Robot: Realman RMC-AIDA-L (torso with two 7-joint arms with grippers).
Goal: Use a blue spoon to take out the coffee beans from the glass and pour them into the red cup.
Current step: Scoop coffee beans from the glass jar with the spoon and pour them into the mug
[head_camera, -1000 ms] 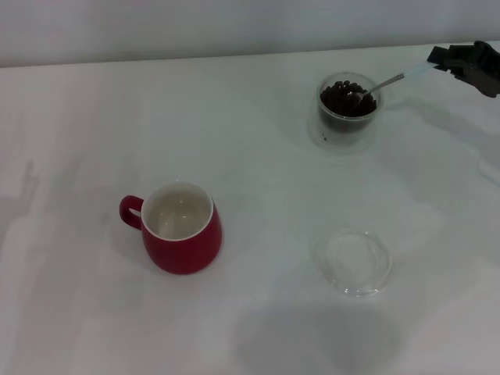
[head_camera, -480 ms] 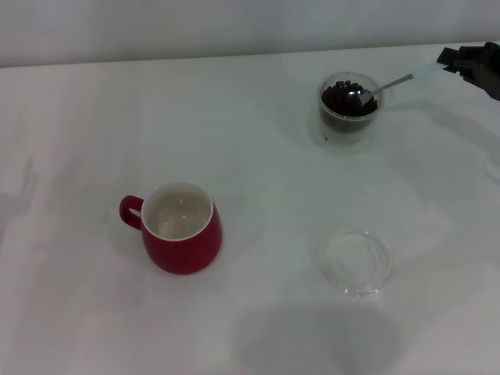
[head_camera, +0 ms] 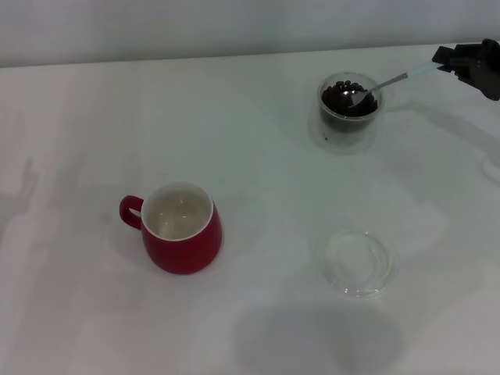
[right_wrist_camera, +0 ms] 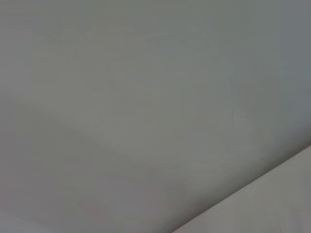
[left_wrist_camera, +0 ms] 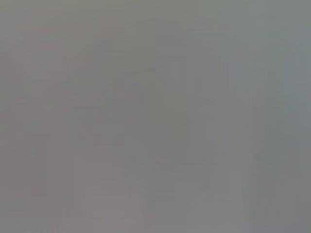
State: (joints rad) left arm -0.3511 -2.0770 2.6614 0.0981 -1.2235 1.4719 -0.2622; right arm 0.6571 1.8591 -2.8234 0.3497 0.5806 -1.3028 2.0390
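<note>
The right gripper (head_camera: 447,59) sits at the far right of the scene, only partly in the head view. Its dark fingers (head_camera: 442,55) point left and are closed on the pale handle end of the spoon (head_camera: 394,79). The rest of the right arm lies outside the view. The left arm and its gripper do not show in any view.

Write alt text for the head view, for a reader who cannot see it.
The right tool, at the far right edge, holds the blue spoon with its bowl dipped into the coffee beans in the glass. Nearer, the red cup stands empty, and a clear glass saucer lies to its right on the white table.
</note>
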